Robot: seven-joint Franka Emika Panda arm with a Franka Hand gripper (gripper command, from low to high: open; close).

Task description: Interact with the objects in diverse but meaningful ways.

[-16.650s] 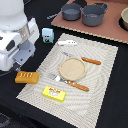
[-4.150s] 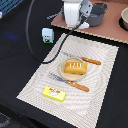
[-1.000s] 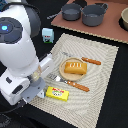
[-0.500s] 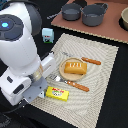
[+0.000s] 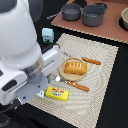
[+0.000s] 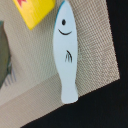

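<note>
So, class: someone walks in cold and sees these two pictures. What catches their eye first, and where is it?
The big white robot arm fills the exterior view's left, hiding part of the woven mat. At the mat's middle, the orange bread loaf sits on a tan round plate, with a yellow packet nearer the camera. The wrist view shows a pale fish-shaped toy lying flat by the mat's edge, beside that packet.

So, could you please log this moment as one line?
arm: low over mat | wrist view: white fish toy flat beside yellow packet | bread loaf on plate | tool: unseen
</note>
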